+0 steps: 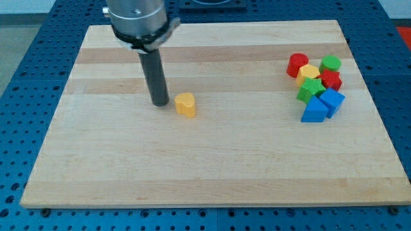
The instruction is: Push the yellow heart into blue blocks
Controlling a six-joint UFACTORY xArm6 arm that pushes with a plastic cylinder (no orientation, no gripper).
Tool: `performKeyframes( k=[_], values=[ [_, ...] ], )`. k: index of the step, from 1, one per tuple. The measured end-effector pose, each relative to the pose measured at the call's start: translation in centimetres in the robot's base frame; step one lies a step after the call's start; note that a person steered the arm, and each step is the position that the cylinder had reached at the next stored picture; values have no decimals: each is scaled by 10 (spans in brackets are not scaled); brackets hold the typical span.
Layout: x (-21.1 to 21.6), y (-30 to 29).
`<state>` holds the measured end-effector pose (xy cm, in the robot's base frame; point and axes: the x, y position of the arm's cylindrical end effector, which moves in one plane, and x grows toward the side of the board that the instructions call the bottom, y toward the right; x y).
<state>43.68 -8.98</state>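
The yellow heart (185,104) lies on the wooden board, left of centre. My tip (160,102) rests on the board just to the heart's left, a small gap apart from it. Two blue blocks sit at the view's right: a blue triangle-like block (314,110) and a blue cube-like block (332,100), touching each other. They are far to the right of the heart, at about the same height in the view.
Above the blue blocks is a tight cluster: a red cylinder (297,64), a yellow block (309,72), a green cylinder (331,63), a red block (331,79) and a green block (311,89). The board (205,167) is ringed by a blue perforated table.
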Motion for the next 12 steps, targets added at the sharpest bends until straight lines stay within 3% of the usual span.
performKeyframes(
  k=[2,5,8,12],
  values=[
    [7,78],
    [13,51],
    [30,180],
    [30,241]
  ],
)
